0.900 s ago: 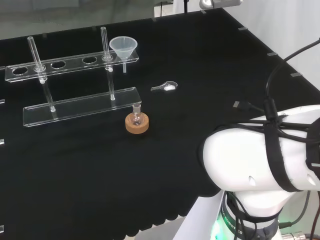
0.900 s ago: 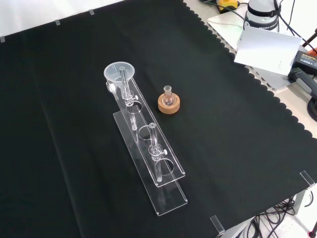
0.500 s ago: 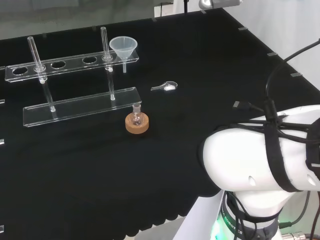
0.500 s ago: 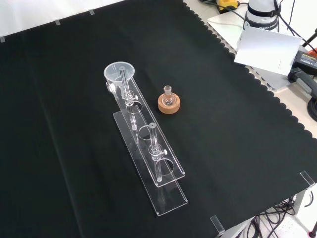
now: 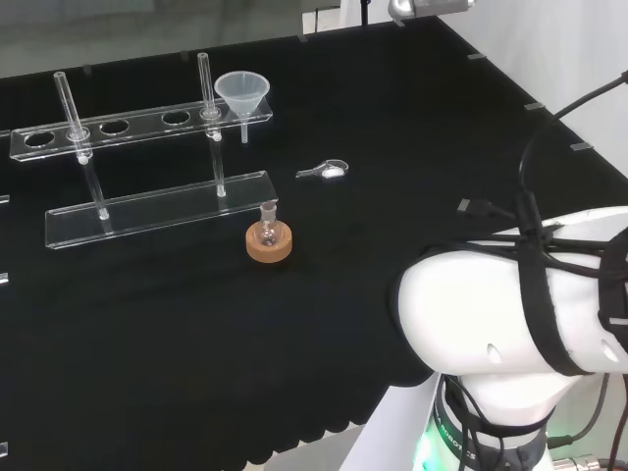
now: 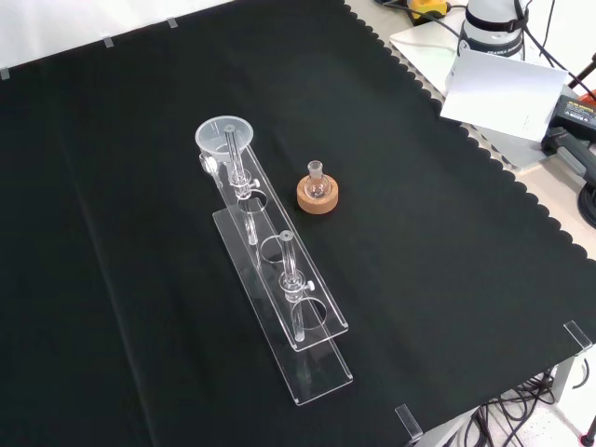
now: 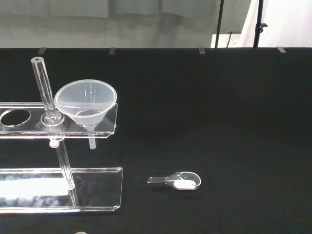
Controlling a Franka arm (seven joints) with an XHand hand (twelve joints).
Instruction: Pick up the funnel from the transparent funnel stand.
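A clear funnel (image 5: pixel 241 92) sits in the end hole of the transparent stand (image 5: pixel 128 130), at the stand's right end in the head view. In the front view the funnel (image 6: pixel 223 138) is at the far end of the stand (image 6: pixel 279 279). The wrist view has the funnel (image 7: pixel 86 103) upright in the stand's top bar (image 7: pixel 58 127), its stem poking below the bar. The arm's white links (image 5: pixel 520 324) fill the lower right of the head view.
A small round flask on a cork ring (image 5: pixel 269 241) stands in front of the stand's base plate; in the front view the cork ring (image 6: pixel 317 193) is to the stand's right. A small clear scoop with white powder (image 5: pixel 327 172) lies on the cloth, and the scoop (image 7: pixel 178 181) is near the funnel.
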